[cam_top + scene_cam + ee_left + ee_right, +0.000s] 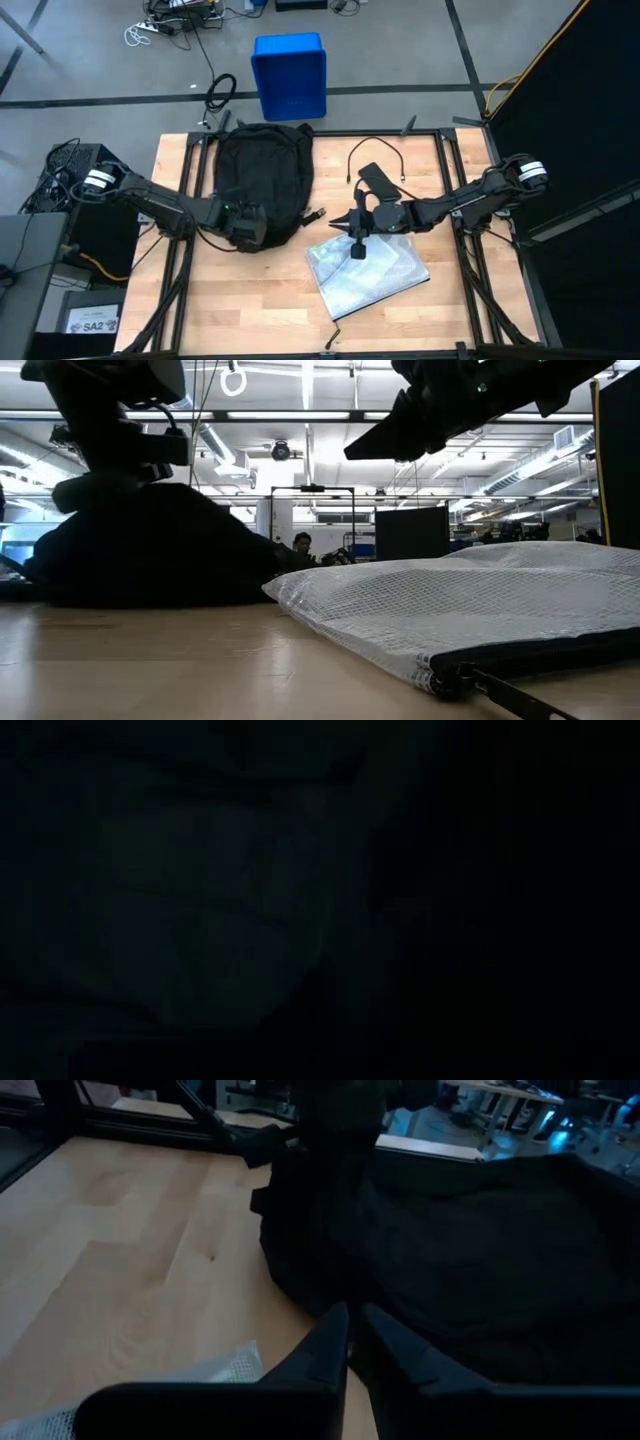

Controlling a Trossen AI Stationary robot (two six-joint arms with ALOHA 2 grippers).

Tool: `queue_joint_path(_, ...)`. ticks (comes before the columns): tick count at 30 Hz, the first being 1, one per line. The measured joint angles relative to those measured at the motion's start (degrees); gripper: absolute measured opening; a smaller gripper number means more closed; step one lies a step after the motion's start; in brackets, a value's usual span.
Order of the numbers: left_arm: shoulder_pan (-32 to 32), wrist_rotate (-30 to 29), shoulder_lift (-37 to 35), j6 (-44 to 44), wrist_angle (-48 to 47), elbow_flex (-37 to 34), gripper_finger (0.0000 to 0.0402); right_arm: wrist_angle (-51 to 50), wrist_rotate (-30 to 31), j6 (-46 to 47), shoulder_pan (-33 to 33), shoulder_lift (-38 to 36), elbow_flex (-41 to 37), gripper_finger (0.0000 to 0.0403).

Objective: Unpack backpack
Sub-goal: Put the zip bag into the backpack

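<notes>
Nearest the table's front edge lies a white mesh pouch (368, 272); above it hangs the right gripper (357, 236), fingers pressed together, empty. Farther back, the left gripper (246, 226) is buried in the black backpack (262, 170); its grip I cannot tell. It should probably pull out slowly, so the fabric does not drag.

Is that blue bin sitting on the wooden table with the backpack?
No, in the high view the blue bin stands on the grey floor beyond the table, while the backpack lies on the wood.
</notes>
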Motion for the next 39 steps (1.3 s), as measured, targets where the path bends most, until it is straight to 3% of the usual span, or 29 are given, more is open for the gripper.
queue_joint_path(6,0.93,-0.51,-0.04,-0.01,1.73,6.31,0.0002,1.26,0.01,-0.66,0.02,0.0,0.02,0.0001)
queue_joint_path(11,-0.36,-9.06,-0.66,5.02,1.63,15.9,0.0,1.79,0.8,-0.77,0.04,0.0,0.03,0.0005)
queue_joint_path(19,-0.35,-15.69,-0.66,13.36,1.84,25.31,0.0,1.94,2.24,-0.79,0.04,0.0,0.04,0.0021)
queue_joint_path(28,-0.36,-16.92,-0.11,16.52,5.65,25.82,0.0,5.21,2.33,-0.38,0.04,0.02,0.04,0.005)
queue_joint_path(33,-0.36,-16.75,0.74,16.63,8.67,25.82,0.0,12.31,2.22,-0.18,-0.28,0.65,0.11,0.0047)
queue_joint_path(39,-0.36,-16.07,2.13,17.7,12.47,25.82,0.0,15.8,0.51,-0.15,-0.95,6.31,0.5,0.0038)
